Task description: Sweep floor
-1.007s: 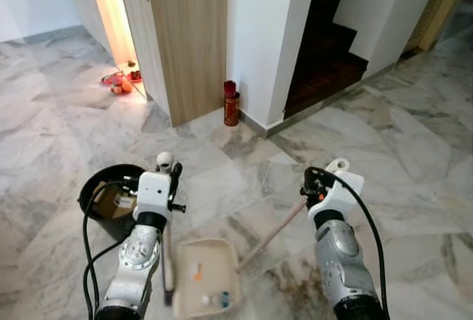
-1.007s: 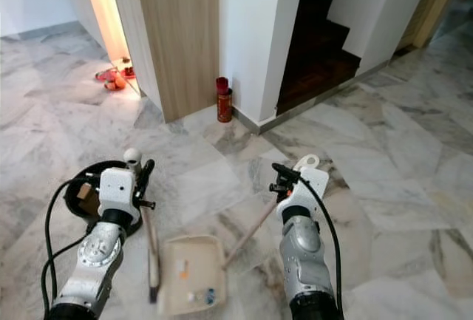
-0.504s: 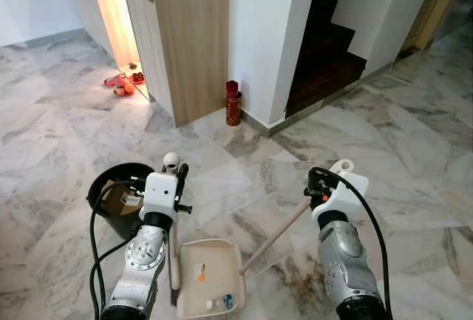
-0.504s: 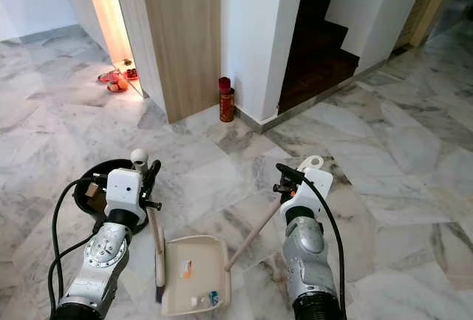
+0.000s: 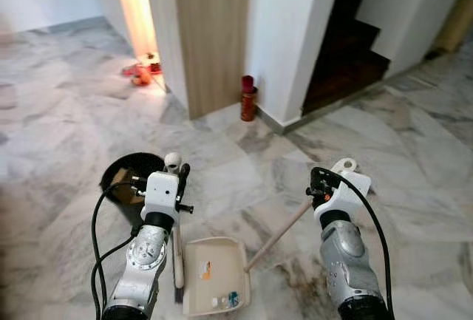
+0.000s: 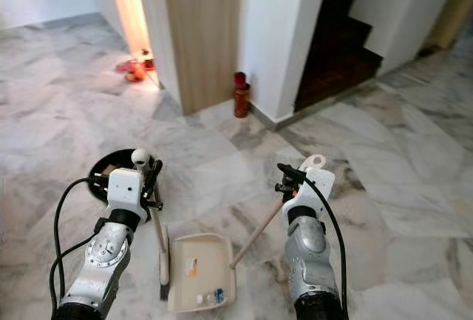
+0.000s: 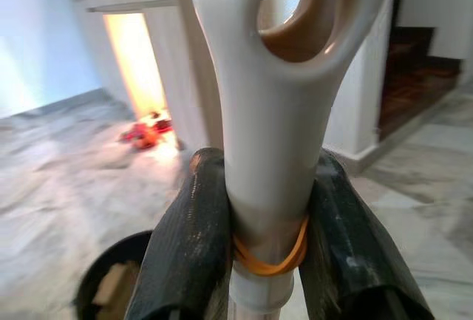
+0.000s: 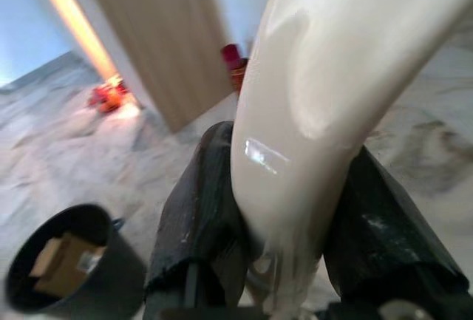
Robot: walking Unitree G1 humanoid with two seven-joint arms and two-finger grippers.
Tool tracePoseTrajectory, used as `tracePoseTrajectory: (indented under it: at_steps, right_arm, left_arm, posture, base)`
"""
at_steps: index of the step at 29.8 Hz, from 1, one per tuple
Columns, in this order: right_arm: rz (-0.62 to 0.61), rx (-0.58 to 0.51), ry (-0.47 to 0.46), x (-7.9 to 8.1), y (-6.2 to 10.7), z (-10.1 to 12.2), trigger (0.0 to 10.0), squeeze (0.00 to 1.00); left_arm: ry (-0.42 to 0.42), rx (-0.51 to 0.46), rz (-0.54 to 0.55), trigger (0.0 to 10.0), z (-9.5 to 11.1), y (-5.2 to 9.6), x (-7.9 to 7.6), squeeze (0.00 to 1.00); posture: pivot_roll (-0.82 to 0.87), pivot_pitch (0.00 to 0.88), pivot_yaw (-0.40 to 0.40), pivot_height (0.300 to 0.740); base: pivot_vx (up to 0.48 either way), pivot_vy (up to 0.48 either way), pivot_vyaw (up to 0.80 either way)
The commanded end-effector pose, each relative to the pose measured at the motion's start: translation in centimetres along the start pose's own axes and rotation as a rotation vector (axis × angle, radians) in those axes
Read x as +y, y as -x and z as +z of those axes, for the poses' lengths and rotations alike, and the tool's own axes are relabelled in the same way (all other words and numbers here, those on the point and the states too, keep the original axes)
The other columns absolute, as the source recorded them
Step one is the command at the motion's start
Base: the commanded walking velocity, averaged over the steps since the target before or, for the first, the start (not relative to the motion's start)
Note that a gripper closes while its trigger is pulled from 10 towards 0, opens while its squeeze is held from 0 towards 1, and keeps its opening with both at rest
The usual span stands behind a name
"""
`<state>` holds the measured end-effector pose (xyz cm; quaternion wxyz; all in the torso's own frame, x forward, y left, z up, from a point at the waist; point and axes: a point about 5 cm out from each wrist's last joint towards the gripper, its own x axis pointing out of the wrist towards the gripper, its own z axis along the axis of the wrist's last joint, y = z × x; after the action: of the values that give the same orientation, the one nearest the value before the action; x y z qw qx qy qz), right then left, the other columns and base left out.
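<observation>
Setting: a home, hallway or entry area. Floor (image 5: 66,135) is polished grey-white marble tile. A dark wooden staircase (image 5: 347,46) rises between white walls (image 5: 284,32). A tall wood-panelled cabinet (image 5: 207,32) stands beside an open, warmly lit recess, with red shoes or slippers (image 5: 140,72) on the floor at its mouth. A red canister (image 5: 249,98) stands at the base of the wall. A black bin (image 5: 133,179) holding cardboard scraps sits on the floor.

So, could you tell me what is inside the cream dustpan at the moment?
The dustpan holds some small litter near its front lip: an orange bit and a small clear plastic bottle with a blue label. The orange bit is too small to identify. The left gripper holds the broom handle, the right gripper the dustpan's handle.
</observation>
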<state>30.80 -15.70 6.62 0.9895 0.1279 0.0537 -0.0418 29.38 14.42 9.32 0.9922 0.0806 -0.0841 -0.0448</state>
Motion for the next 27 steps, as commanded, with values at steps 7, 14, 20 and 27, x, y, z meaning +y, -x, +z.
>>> tracePoseTrajectory:
  at_steps: [7,14,20,27]
  right_arm:
    - [0.025,-0.063,-0.023,0.70,-0.32,1.25,10.0,0.00]
    - [0.027,-0.063,-0.023,0.73,-0.36,1.26,10.0,0.00]
    - [0.024,-0.052,-0.027,0.75,-0.41,1.11,10.0,0.00]
    - [0.029,-0.051,-0.032,0.81,-0.42,1.09,10.0,0.00]
  left_arm:
    - [-0.008,-0.040,0.003,10.0,0.81,-0.30,0.21,0.00]
    - [-0.006,-0.041,0.005,10.0,0.79,-0.25,0.21,0.00]
    - [-0.007,-0.039,0.006,10.0,0.77,-0.24,0.22,0.00]
    - [-0.007,-0.024,0.004,10.0,0.60,-0.29,0.19,0.00]
  posture:
    - [0.07,0.000,-0.015,0.740]
    - [0.08,0.000,-0.017,0.740]
    - [0.07,0.000,-0.016,0.740]
    - [0.07,0.000,-0.014,0.740]
  base:
    - [0.000,0.000,0.80]
    - [0.000,0.000,0.80]
    - [0.000,0.000,0.40]
    - [0.000,0.000,0.00]
